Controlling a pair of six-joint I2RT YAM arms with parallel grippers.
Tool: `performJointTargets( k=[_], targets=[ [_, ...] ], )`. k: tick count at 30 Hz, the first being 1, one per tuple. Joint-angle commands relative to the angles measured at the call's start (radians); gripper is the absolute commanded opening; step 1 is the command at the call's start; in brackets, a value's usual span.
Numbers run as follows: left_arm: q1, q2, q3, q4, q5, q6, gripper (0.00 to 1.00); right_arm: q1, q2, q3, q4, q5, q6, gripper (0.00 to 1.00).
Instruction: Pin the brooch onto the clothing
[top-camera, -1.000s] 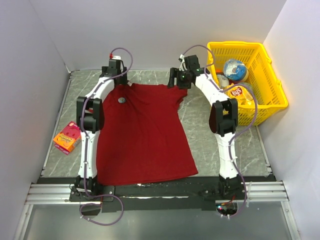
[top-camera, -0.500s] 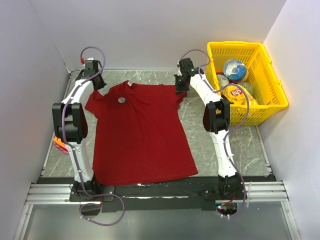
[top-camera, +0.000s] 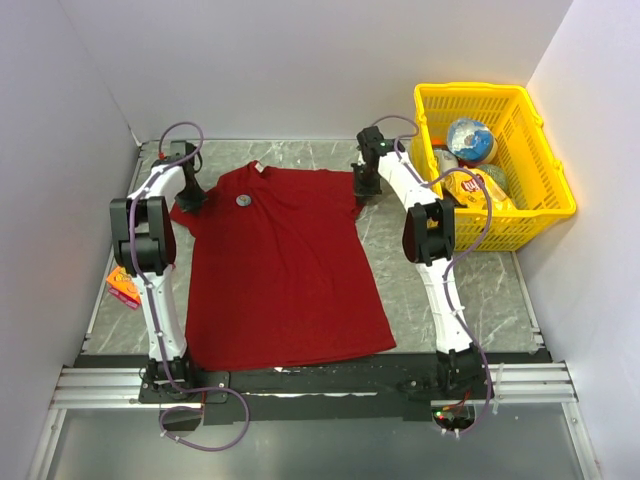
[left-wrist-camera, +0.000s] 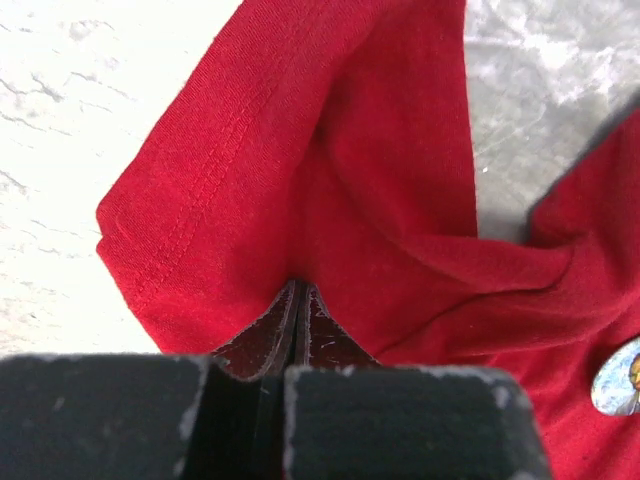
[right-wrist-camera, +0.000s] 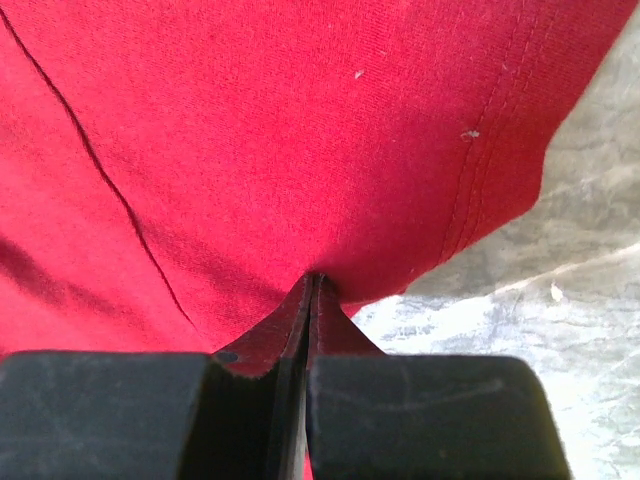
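Note:
The clothing (top-camera: 285, 270) is a dark-red T-shirt lying flat on the table, neck toward the back. The brooch (top-camera: 243, 200), a tiny round whitish disc, sits on the chest below the collar; the left wrist view catches it at the right edge (left-wrist-camera: 618, 375). My left gripper (top-camera: 188, 196) is at the left sleeve, jaws shut, with the sleeve fabric (left-wrist-camera: 380, 150) bunched into folds at its tips (left-wrist-camera: 298, 285). My right gripper (top-camera: 366, 187) is at the right sleeve, jaws also shut, its tips (right-wrist-camera: 316, 278) pinching the cloth (right-wrist-camera: 250, 120) near the hem.
A yellow basket (top-camera: 548, 170) stands at the back right, holding a chips bag (top-camera: 470, 185) and a round blue-white item (top-camera: 470, 140). An orange-and-pink packet (top-camera: 124, 287) lies at the left edge, partly behind the left arm. White walls close in on three sides.
Both grippers went from open to shut. The left arm swung from near the collar out to the left sleeve, which now lies spread out. The right gripper dropped onto the right sleeve.

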Motion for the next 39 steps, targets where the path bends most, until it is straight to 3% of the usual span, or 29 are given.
performJointTargets(
  k=[1,5,12,17,26,32,39],
  targets=[
    [0.012,0.032,0.044,-0.076,-0.036,-0.017,0.01,-0.019,0.022,0.028,-0.064,-0.015,0.02,0.0],
    [0.035,0.045,0.021,-0.103,-0.079,-0.04,0.01,-0.02,0.023,0.011,-0.071,-0.01,0.026,0.0],
    [0.089,-0.049,-0.154,-0.047,-0.149,-0.083,0.01,-0.034,0.018,-0.028,-0.087,0.016,0.02,0.0],
    [0.106,-0.067,-0.165,-0.045,-0.162,-0.091,0.01,-0.045,-0.017,-0.101,-0.072,0.009,0.014,0.0],
    [0.101,-0.092,-0.174,-0.004,-0.151,-0.072,0.01,-0.049,-0.102,-0.187,-0.083,0.018,0.02,0.0],
    [0.012,-0.196,-0.158,0.055,-0.185,-0.041,0.01,-0.049,-0.113,-0.177,-0.101,0.033,0.024,0.0],
    [-0.032,-0.336,-0.209,0.141,-0.022,-0.017,0.01,-0.048,-0.299,-0.343,0.058,0.07,0.032,0.0]
  ],
)
